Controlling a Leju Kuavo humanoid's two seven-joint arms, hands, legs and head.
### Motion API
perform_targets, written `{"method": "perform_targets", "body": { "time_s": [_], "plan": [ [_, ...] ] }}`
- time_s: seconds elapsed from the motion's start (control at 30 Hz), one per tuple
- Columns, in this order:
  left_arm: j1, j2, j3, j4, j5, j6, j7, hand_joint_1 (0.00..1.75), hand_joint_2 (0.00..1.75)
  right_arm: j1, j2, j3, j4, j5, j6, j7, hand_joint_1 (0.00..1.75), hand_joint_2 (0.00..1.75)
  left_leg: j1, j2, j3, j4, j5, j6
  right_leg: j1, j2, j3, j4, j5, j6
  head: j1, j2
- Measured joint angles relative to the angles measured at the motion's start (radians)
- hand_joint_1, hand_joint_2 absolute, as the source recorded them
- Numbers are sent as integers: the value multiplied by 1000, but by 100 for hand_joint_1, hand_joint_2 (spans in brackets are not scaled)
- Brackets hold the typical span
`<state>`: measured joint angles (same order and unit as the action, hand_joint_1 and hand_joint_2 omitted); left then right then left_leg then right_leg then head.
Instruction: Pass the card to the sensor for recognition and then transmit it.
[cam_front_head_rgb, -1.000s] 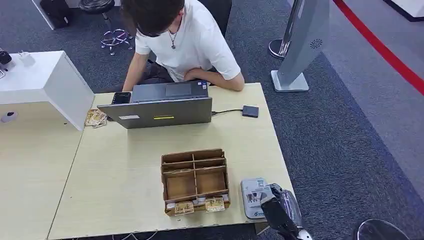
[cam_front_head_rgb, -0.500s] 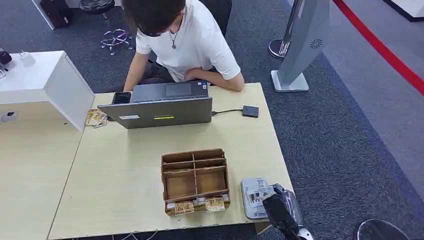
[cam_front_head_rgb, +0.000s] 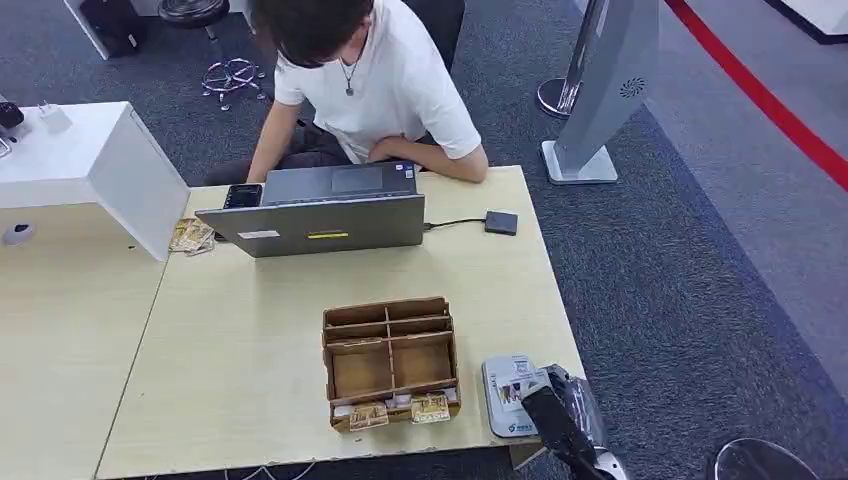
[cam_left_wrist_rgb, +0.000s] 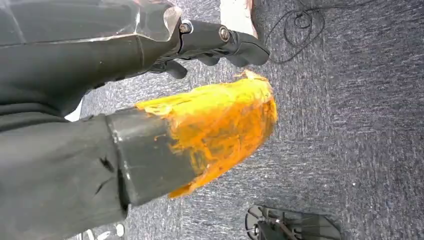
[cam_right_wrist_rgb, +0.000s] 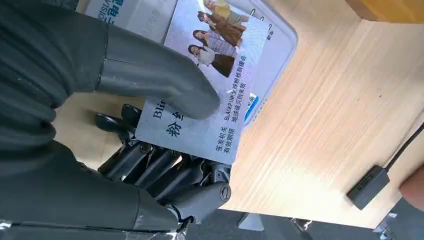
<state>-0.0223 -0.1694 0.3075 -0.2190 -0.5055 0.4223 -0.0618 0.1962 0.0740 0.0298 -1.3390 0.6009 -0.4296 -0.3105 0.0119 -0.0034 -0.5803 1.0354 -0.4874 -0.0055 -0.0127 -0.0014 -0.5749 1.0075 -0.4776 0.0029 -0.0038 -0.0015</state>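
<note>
I see even, bright indoor light over the table (cam_front_head_rgb: 250, 330), with only soft shadows beside the cardboard box (cam_front_head_rgb: 391, 362). Through the right wrist camera the card (cam_right_wrist_rgb: 210, 95) prints sharp, while my thumb (cam_right_wrist_rgb: 150, 80) near it blurs. The left wrist picture looks dimmer and smeared.

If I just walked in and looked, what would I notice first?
Probably the robot's right hand at the table's near right corner, holding a card printed with people over the pale sensor pad. Next, the person in a white shirt at the far edge, bent over a grey laptop.
</note>
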Motion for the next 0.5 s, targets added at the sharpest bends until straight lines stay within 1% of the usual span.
{"method": "perform_targets", "body": {
  "time_s": [0.2, 0.5],
  "plan": [
    [0, 0, 1, 0, -3, 0, 0, 0, 0, -6, 3, 0, 6, 66, -34, 9, 175, 175, 0, 0, 0, 0, 0, 0, 0, 0, 0, 0, 0, 0, 0, 0],
    [0, 0, 4, 0, -6, 0, 0, 0, 0, -14, 4, -1, 16, 99, -52, 17, 175, 175, 0, 0, 0, 0, 0, 0, 0, 0, 0, 0, 0, 0, 0, 0]
  ]
}}
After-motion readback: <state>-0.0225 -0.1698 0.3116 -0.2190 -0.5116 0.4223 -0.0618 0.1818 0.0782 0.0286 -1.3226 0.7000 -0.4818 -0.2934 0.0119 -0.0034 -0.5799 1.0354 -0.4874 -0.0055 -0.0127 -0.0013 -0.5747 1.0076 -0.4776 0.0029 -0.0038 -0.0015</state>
